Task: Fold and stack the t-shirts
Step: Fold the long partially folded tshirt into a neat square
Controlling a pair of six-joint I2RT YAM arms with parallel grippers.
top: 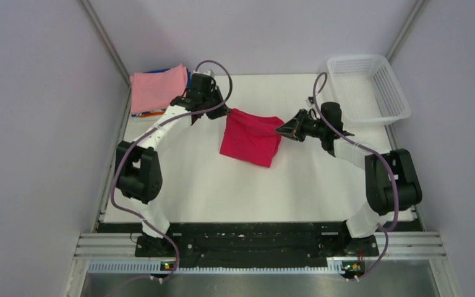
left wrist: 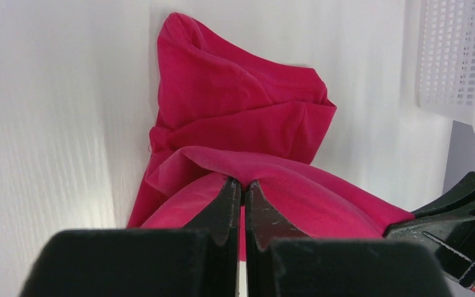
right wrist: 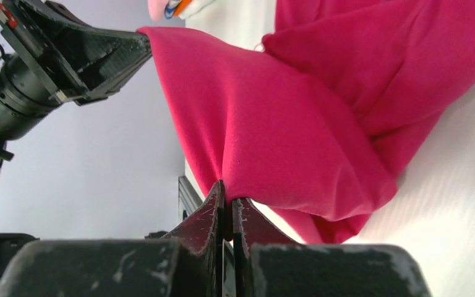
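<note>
1. Crimson t-shirt (top: 250, 137): we place it just above the centre of the top view. It lies as a rough rectangle on the white table (top: 222, 185), between the two claws.
2. At the upper left corner of that garment sits the left gripper (top: 226, 112). In the left wrist view its fingers (left wrist: 226, 204) stand pressed together at the bottom centre of the frame. A fold of red cloth is pinched between them, so we read this claw as closed on the crimson t-shirt.
3. At the upper right corner of the same garment sits the right gripper (top: 280, 130). In the right wrist view its fingers (right wrist: 207, 213) meet at the bottom centre, with the cloth's edge caught at their tips. This claw too is clamped on the shirt.
4. Held edge: in both wrist views we see it raised off the table, running from the left gripper to the right gripper. The rest of the cloth falls in loose folds onto the white surface.
5. Folded pink t-shirt (top: 159, 88): it lies at the upper left of the top view, topmost on a stack. Blue and orange edges show beneath it. We note a gap between it and the crimson one.
6. White mesh basket (top: 391, 86): it stands at the upper right of the top view, well apart from the crimson shirt.
</note>
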